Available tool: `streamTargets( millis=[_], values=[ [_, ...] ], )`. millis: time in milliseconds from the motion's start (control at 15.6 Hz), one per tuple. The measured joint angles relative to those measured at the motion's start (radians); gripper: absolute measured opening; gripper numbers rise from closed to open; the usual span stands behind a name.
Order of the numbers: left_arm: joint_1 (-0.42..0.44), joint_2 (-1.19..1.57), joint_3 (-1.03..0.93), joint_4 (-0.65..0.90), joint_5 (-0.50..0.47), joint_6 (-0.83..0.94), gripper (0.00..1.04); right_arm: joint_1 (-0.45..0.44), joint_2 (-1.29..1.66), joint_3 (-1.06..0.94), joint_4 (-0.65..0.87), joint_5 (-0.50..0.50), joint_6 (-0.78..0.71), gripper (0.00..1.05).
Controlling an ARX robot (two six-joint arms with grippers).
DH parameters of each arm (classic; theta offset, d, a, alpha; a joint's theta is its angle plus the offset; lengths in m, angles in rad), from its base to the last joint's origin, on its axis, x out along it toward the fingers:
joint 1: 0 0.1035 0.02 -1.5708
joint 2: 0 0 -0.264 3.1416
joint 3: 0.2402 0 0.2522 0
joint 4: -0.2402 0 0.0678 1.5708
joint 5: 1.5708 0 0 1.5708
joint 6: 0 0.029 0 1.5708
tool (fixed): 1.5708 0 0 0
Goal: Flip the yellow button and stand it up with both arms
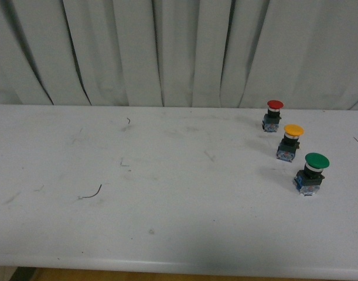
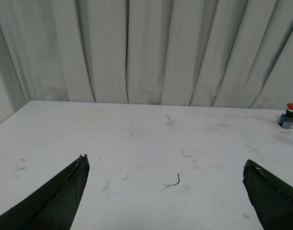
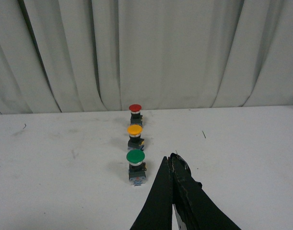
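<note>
The yellow button (image 1: 292, 141) stands upright, cap up, on the white table (image 1: 167, 193) at the right, in the middle of a row of three switches. In the right wrist view the yellow button (image 3: 134, 136) sits ahead of my right gripper (image 3: 169, 159), which is shut with nothing between its fingers and hangs beside the green switch. My left gripper (image 2: 165, 163) is open wide over bare table, far from the yellow button, which is out of its view. Neither arm shows in the front view.
A red-capped switch (image 1: 273, 115) stands behind the yellow one and a larger green-capped switch (image 1: 312, 172) in front. The red switch (image 2: 290, 115) shows at the edge of the left wrist view. A thin curved wire scrap (image 1: 92, 193) lies on the left. Grey curtain (image 1: 167, 52) backs the table.
</note>
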Motion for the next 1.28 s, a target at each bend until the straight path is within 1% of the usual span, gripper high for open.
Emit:
streamTargets(
  millis=[64,128,384,448,512,576,640,896,960,1152,1280],
  values=[
    [0.000,0.000,0.000,0.000,0.000,0.000,0.98,0.000,-0.022,-0.011,-0.017,0.000,0.000,0.02],
    [0.000,0.000,0.000,0.000,0.000,0.000,0.98,0.000,-0.036,-0.030,0.005,0.000,0.000,0.02],
    [0.000,0.000,0.000,0.000,0.000,0.000,0.98,0.000,-0.106,-0.039,-0.060,0.000,0.000,0.02],
    [0.000,0.000,0.000,0.000,0.000,0.000,0.98,0.000,-0.130,-0.039,-0.096,0.000,0.000,0.02],
    [0.000,0.000,0.000,0.000,0.000,0.000,0.98,0.000,-0.240,-0.039,-0.246,-0.001,0.000,0.02],
    [0.000,0.000,0.000,0.000,0.000,0.000,0.98,0.000,-0.280,-0.036,-0.223,-0.001,0.000,0.02],
    [0.000,0.000,0.000,0.000,0.000,0.000,0.98,0.000,-0.280,-0.039,-0.250,0.000,0.000,0.02],
    [0.000,0.000,0.000,0.000,0.000,0.000,0.98,0.000,-0.280,-0.039,-0.243,-0.001,0.000,0.02],
    [0.000,0.000,0.000,0.000,0.000,0.000,0.98,0.000,-0.280,-0.039,-0.243,-0.001,-0.001,0.12],
    [0.000,0.000,0.000,0.000,0.000,0.000,0.98,0.000,-0.280,-0.039,-0.243,-0.001,0.000,0.50],
    [0.000,0.000,0.000,0.000,0.000,0.000,0.98,0.000,-0.280,-0.039,-0.243,-0.001,-0.001,0.74]
  ],
)
